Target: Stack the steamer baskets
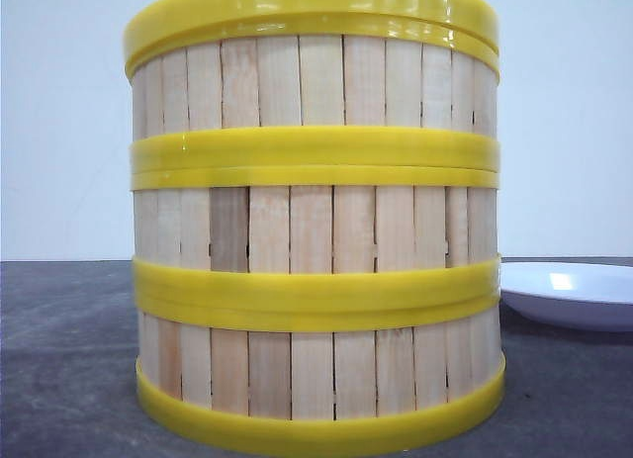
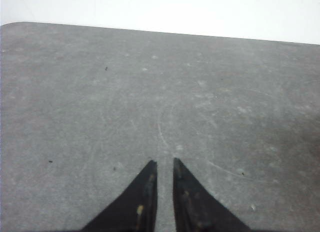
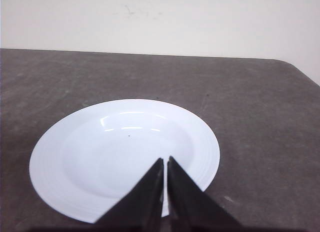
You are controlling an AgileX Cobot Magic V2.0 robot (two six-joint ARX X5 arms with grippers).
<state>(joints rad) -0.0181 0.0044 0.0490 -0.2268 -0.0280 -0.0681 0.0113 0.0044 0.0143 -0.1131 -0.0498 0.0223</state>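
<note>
While stacked, the steamer baskets (image 1: 315, 230) form an upright column.

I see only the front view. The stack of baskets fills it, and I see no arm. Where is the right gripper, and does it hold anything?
Observer: The right gripper hangs over the near edge of the white plate, jaws nearly shut, holding nothing.
Operator: Is there something on the plate?
Observer: No, its bowl is bare.
Operator: And the left gripper?
Observer: The left gripper is over bare grey table, jaws almost closed on nothing; no basket shows in its view.
</note>
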